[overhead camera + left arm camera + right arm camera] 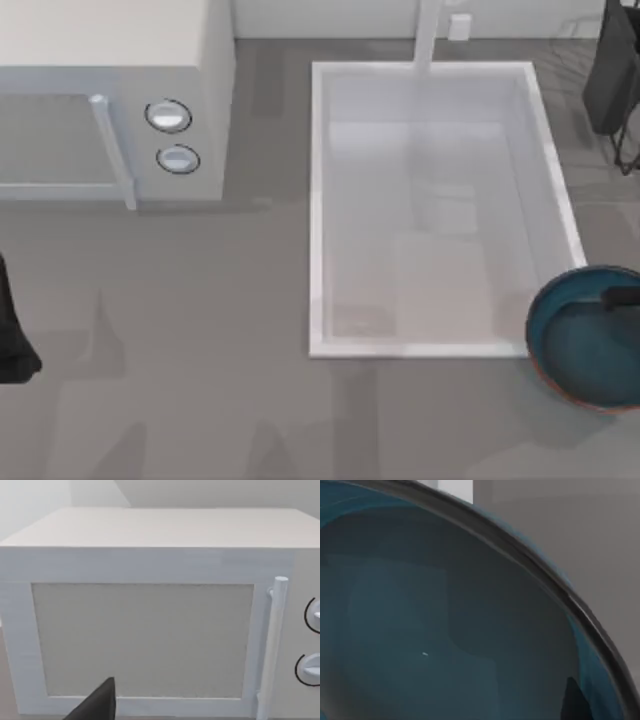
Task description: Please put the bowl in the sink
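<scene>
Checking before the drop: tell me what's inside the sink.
The sink holds only its bare white floor; the faucet post stands at its far end. The bowl sits outside at the near right corner, overlapping the rim there and hiding it.

Bowl (583, 338) cut off by the top view's right edge, its left rim overlapping the sink's (420, 349) near right corner. Right gripper (622, 296) mostly out past that edge, fingers impossible to read. Left gripper (14, 340) cropped at the left edge. Microwave (150, 615) knobs clipped in the left wrist view.
</scene>
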Controlling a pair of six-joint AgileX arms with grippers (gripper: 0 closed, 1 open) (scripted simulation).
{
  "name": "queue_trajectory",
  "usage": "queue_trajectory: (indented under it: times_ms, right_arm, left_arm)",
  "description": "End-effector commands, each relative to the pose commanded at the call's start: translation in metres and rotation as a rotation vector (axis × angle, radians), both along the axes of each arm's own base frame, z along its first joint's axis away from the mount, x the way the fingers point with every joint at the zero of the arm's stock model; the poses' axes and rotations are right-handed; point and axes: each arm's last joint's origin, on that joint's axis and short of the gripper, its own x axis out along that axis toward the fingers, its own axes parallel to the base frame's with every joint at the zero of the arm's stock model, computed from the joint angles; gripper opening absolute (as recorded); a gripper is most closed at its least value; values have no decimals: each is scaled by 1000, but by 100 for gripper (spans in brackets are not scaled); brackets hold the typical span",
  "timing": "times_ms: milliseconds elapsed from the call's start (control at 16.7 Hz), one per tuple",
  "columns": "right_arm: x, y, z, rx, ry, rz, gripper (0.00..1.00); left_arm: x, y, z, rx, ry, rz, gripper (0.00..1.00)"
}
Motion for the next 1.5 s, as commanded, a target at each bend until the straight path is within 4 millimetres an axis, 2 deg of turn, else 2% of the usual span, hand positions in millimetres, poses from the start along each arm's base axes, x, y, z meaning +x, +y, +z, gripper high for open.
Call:
queue_trajectory:
  times_ms: [180,420,600,900,1080,1260,1500]
  right_arm:
    - [4,0,36,-2,28,-4,0]
    - [-4,-1,94,-3,35,-2,0]
    - [-10,-1,120,-1,11,-1,0]
    - [-10,0,121,-1,12,1,0]
    - [-3,5,117,-20,-30,25,0]
    - [13,19,106,-63,-129,70,0]
    - [38,47,83,-128,-335,133,0]
  left_arm:
    - [0,0,0,0,0,0,100]
    - [0,0,0,0,0,0,100]
    - [0,0,0,0,0,0,100]
    - [0,0,0,0,0,0,100]
    - [0,0,0,0,0,0,100]
    - [0,0,0,0,0,0,100]
    - [0,0,0,0,0,0,100]
